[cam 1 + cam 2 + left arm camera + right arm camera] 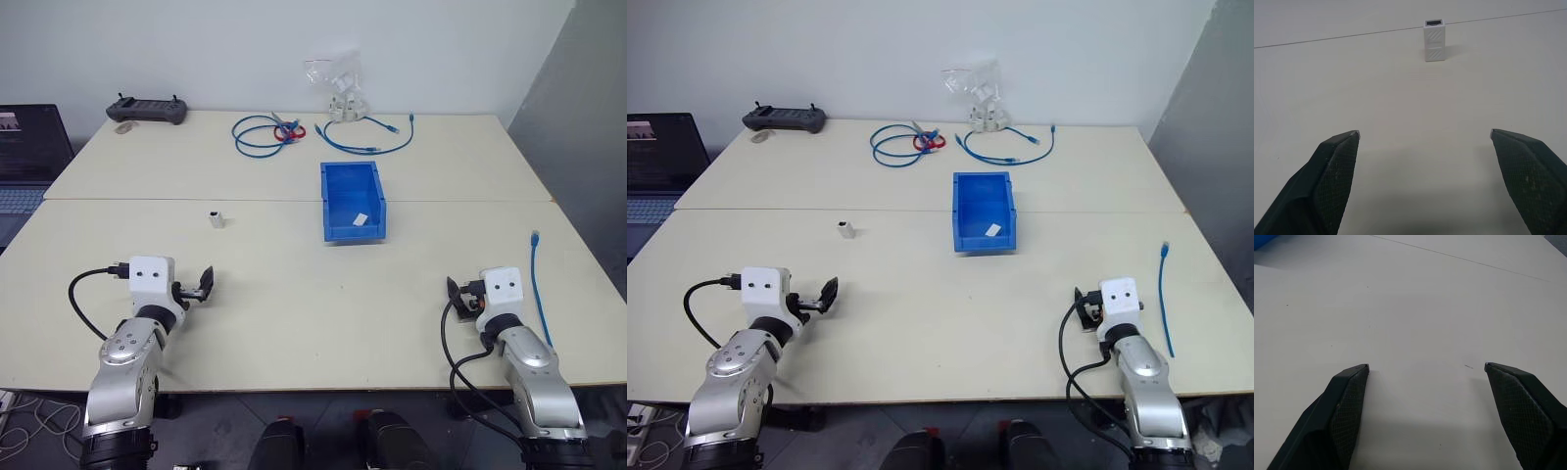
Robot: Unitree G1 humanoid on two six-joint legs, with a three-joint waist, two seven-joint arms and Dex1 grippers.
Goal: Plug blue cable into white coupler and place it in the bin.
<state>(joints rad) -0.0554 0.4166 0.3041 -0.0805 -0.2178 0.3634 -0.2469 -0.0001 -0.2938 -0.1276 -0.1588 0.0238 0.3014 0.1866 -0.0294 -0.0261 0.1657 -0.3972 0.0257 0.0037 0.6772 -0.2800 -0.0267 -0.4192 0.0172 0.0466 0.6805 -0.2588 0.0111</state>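
The white coupler [216,217] stands upright on the table's left half, its dark socket facing up [1434,40]. My left gripper [201,284] hovers open just short of it, nothing between its fingers [1337,161]. The blue bin [324,201] sits at the table's middle with a white slip inside. The short blue cable [538,284] lies nearly straight along the right edge of the table. My right gripper [457,294] is open and empty over bare tabletop [1426,366], left of that cable.
At the back lie a coiled blue cable with red-handled scissors, a longer looped blue cable [367,144], white parts with a clear bag [343,93] and a black controller [147,110]. A laptop [24,147] stands off the left side.
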